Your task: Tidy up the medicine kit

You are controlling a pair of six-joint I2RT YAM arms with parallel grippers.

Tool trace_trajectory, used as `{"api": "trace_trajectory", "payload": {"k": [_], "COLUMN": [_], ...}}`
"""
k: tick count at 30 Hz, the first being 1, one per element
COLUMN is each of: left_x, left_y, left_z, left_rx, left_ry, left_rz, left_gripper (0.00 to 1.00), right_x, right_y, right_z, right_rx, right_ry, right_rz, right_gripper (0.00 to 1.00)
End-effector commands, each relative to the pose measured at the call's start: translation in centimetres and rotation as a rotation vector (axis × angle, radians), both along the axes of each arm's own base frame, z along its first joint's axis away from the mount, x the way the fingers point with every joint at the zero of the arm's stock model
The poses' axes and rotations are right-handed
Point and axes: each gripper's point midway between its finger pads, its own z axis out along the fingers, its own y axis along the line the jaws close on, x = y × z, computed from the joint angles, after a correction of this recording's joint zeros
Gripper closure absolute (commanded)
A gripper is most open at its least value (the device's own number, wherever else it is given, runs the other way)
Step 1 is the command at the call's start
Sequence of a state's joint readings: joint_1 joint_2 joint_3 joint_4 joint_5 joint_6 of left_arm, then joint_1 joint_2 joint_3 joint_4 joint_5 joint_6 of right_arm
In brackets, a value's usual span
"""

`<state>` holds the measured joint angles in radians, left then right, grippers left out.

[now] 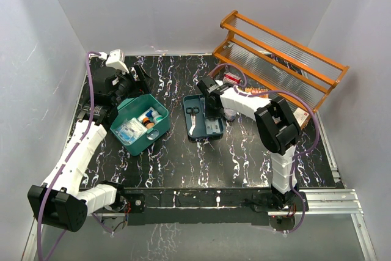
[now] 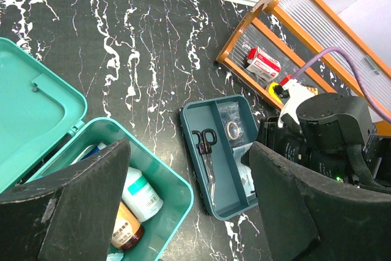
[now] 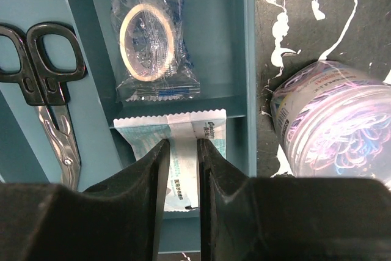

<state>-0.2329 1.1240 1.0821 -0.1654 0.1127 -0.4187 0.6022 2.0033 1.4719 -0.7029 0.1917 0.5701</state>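
Left arm reaches forward along the left edge of the counter (image 1: 183, 163), wrist held nearly level at the medicine kit's far corner. I see the left tool (image 2: 189, 148) held nearly level with its jaws spread wide and nothing between them.

The kit sits at the left, cornerwise to the counter's edges, lid (image 2: 36, 108) thrown open, bottles (image 2: 142, 195) inside. Its tray (image 2: 200, 117) lies apart to the right, counter showing between them. The tray's long axis runs near to far. The scissors (image 3: 54, 99) lie along it, handles at the far end.

Right arm folds back over the tray, right tool (image 3: 181, 146) pointing down, jaws narrowly apart astride a white packet (image 3: 177, 126). I cannot tell whether they pinch it.

A jar (image 3: 333, 120) stands just beside the tray's right wall. The rack (image 1: 275, 53) occupies the far right corner.
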Motion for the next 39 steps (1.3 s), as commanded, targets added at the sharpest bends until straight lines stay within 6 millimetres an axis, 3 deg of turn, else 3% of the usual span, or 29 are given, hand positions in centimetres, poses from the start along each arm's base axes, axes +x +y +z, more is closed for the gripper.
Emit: {"api": "trace_trajectory", "payload": {"k": [1, 6, 14, 24, 39], "left_x": [0.0, -0.1, 0.0, 0.0, 0.0], "left_y": [0.0, 0.1, 0.1, 0.1, 0.2], "left_z": [1.5, 1.6, 1.6, 1.8, 2.0], "left_rx": [0.001, 0.001, 0.001, 0.002, 0.007], "left_ry": [-0.039, -0.041, -0.043, -0.046, -0.051], "left_rz": [-0.003, -0.001, -0.002, -0.002, 0.002], "left_gripper": [0.22, 0.22, 0.22, 0.22, 0.22], "right_x": [0.6, -0.4, -1.9, 1.1, 1.0], "right_y": [0.4, -0.2, -1.6, 0.4, 1.4], "right_z": [0.5, -0.4, -0.9, 3.6, 0.3], "right_rx": [-0.004, -0.027, -0.096, -0.03, -0.013], "right_ry": [-0.029, 0.007, 0.072, -0.033, 0.019], "right_rz": [0.027, 0.045, 0.074, 0.085, 0.099], "right_gripper": [0.79, 0.84, 0.83, 0.78, 0.78]}}
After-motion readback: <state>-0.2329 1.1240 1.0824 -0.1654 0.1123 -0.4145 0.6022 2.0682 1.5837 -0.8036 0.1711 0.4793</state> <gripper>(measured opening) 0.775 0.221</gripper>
